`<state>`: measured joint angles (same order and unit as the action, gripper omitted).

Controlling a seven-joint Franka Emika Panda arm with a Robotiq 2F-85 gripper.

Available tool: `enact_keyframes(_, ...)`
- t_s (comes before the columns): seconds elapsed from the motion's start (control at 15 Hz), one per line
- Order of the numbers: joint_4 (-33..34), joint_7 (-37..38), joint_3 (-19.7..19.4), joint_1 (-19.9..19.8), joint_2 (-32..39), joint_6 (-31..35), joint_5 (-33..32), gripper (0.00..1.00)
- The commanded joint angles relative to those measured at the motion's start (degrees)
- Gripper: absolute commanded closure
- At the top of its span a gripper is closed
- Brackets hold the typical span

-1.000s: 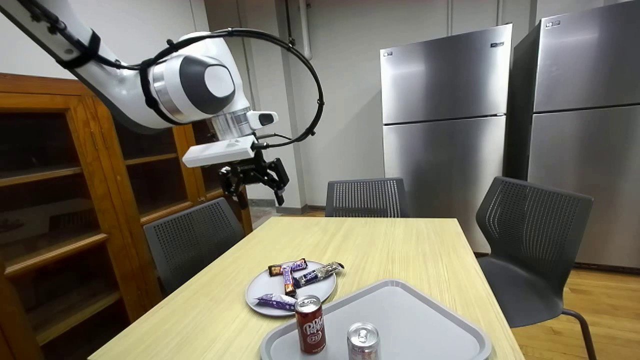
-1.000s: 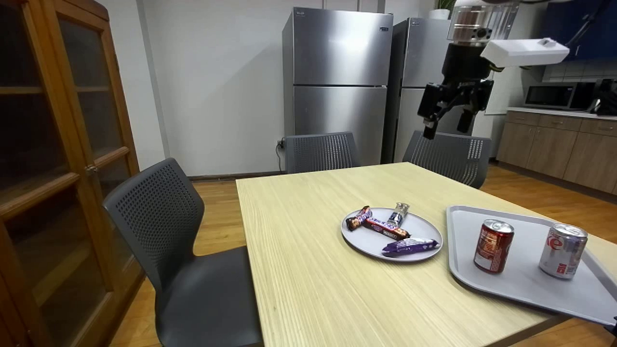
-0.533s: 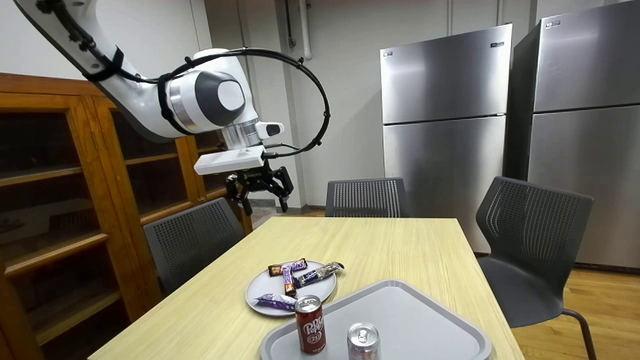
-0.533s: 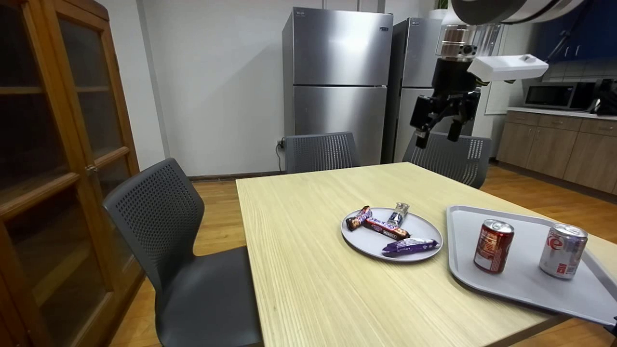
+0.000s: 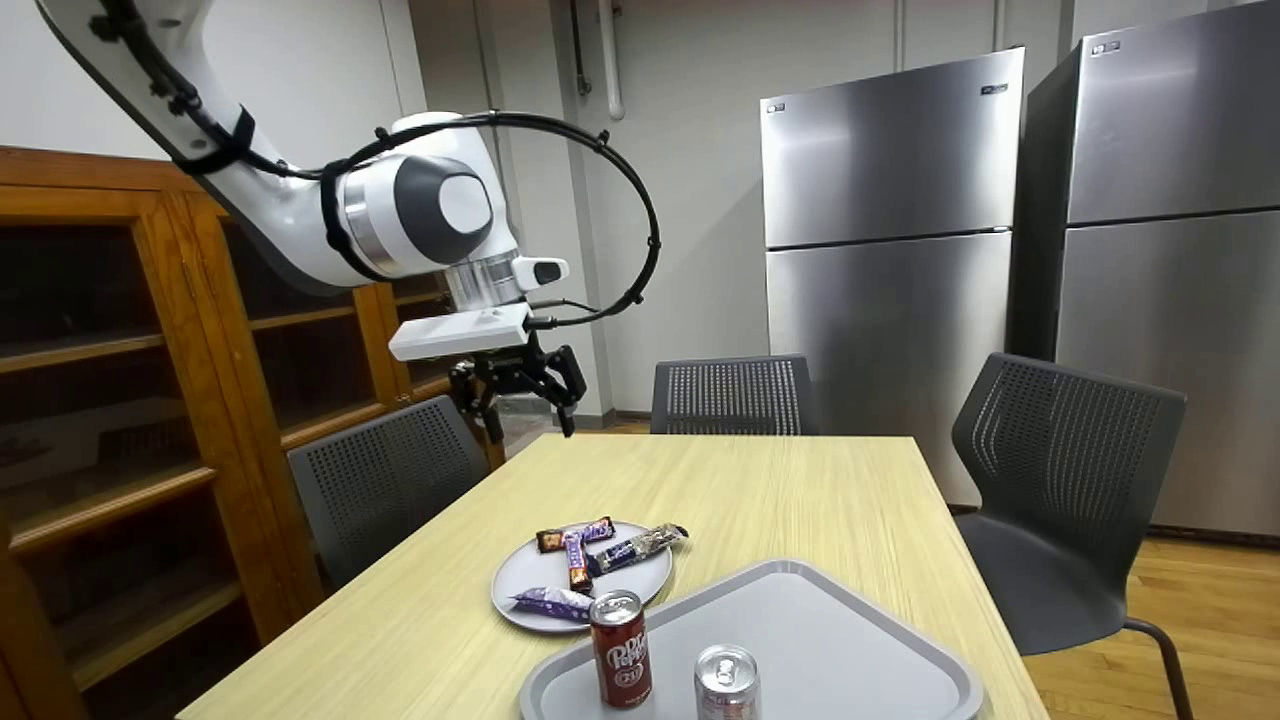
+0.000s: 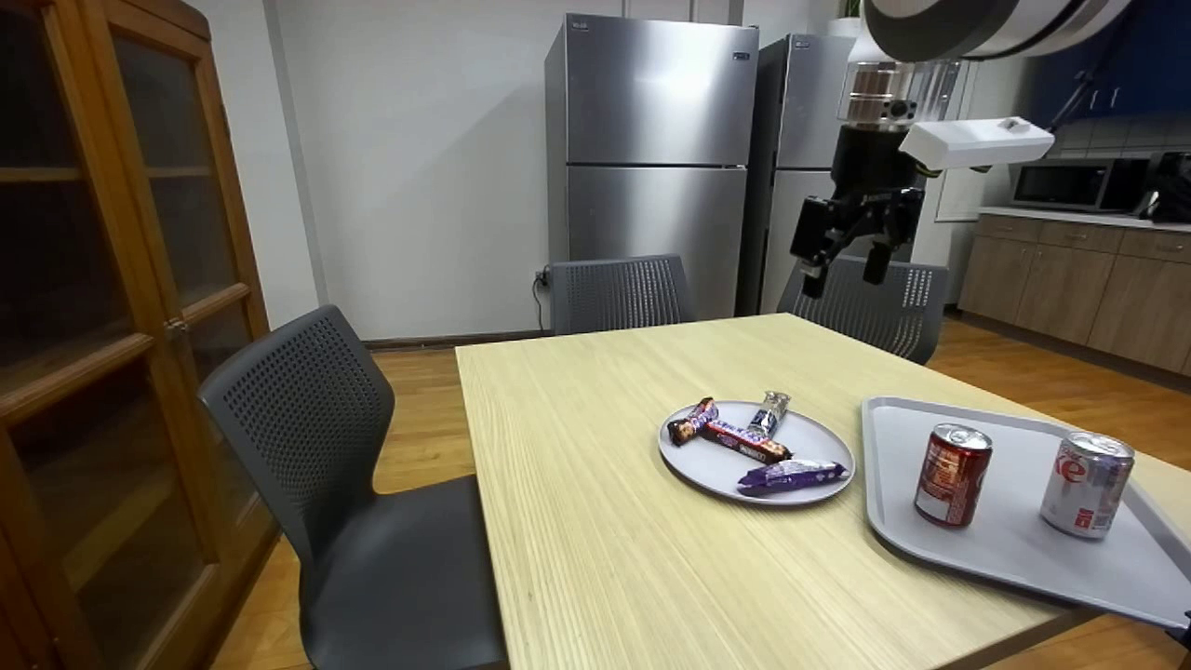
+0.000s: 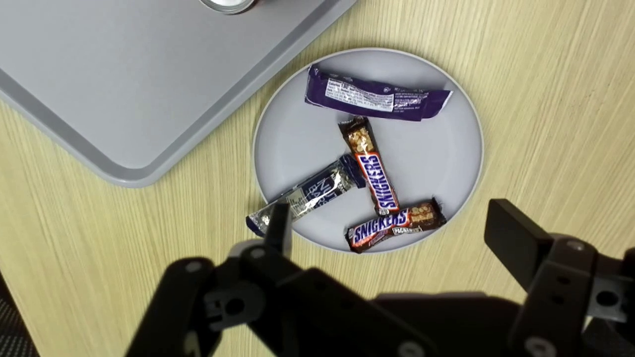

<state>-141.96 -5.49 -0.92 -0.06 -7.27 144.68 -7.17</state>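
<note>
Wrist view: the black two-fingered gripper [image 7: 389, 218] spreads wide; on the round grey plate [image 7: 436, 158], a long purple-wrapped bar [image 7: 374, 97] lies at twelve o'clock, a silver-and-navy bar [image 7: 310, 194] at eight. In an exterior view, a cylindrical red can [image 6: 954, 476] stands past the plate's three o'clock.

White arm [image 5: 290, 220], looped black cable [image 5: 654, 241], black fingers [image 7: 516, 240].

in the wrist view, the jaws partly hide the nut bar [image 7: 321, 190].
</note>
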Motion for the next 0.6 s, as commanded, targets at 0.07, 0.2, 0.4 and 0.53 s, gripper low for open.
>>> enact_keyframes(0.07, 2.8, -4.2, 0.4, 0.7, 6.9, 0.9, 1.5, 0.0)
enact_keyframes(0.2, 4.1, -6.0, 0.6, 0.7, 10.0, 1.4, 1.5, 0.0)
enact_keyframes(0.4, 6.7, -9.3, 0.9, 0.5, 14.8, 2.6, 0.8, 0.0)
enact_keyframes(0.53, 8.8, -12.3, 1.2, 0.1, 18.1, 3.1, 0.7, 0.0)
